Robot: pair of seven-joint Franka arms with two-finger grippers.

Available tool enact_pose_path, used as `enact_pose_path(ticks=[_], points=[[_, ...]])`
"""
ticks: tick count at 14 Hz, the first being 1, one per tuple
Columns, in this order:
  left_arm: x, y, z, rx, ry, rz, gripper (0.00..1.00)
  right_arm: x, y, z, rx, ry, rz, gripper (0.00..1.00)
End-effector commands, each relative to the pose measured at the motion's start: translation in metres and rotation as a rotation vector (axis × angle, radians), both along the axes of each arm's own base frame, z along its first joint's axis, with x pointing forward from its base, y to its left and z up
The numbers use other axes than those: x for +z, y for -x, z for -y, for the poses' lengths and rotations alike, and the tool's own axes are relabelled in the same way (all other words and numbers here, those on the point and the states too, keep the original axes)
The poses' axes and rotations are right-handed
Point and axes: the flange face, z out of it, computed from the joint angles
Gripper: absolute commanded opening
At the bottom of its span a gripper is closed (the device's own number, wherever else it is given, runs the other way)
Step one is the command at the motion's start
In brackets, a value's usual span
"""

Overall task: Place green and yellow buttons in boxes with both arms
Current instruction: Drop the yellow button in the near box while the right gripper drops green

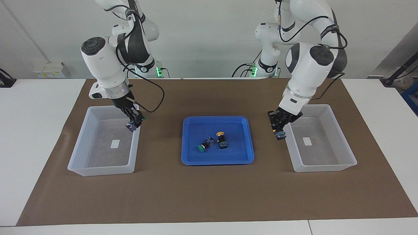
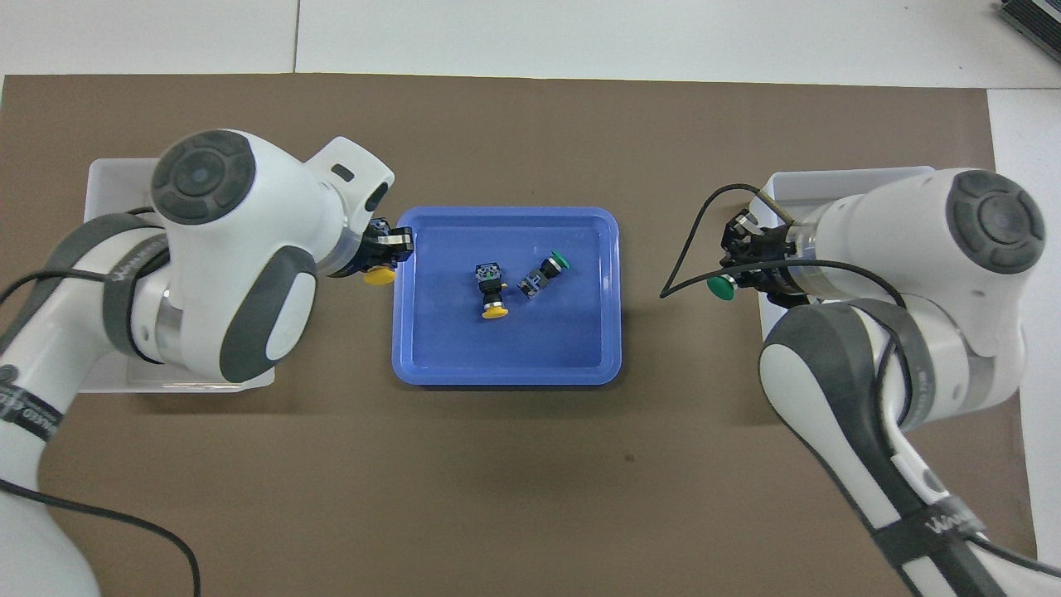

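Two buttons lie in blue tray [image 1: 249, 153], left gripper [image 1: 279, 132] clasps yellow-capped button [image 2: 380, 275], right gripper [image 1: 134, 123] green-capped button [image 2: 722, 287], bodies half hidden.

L arm [image 2: 207, 265] hides most of its box [image 2: 104, 178] overhead.

Two glossy white jointed robot arms [image 1: 107, 68] [image 1: 308, 65] carry round dark-grey joint caps, dark-grey bands, looping black cables and black grippers.
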Motion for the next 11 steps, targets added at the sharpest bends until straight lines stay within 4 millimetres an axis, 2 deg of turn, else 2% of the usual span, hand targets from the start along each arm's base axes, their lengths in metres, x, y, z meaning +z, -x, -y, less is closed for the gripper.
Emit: enact_pose_path(ticks=[1,3,6,9,11], points=[[-0.005,-0.01,-0.073,-0.078,0.0,-0.001,0.0,-0.019,0.022,0.031,0.141,0.016,-0.016,0.0],[-0.008,-0.011,-0.108,-0.092,-0.005,0.008,0.0,-0.04,0.03,0.071,0.272,0.027,-0.027,0.0],[-0.036,0.008,-0.124,-0.061,-0.012,0.039,0.0,-0.071,0.032,0.126,0.383,0.05,0.002,0.0],[-0.074,0.027,-0.125,-0.048,-0.017,0.057,0.0,-0.093,0.027,0.146,0.471,0.062,0.011,0.0],[-0.096,0.032,-0.127,-0.042,-0.02,0.055,0.0,-0.114,0.022,0.154,0.53,0.064,0.004,0.0]])
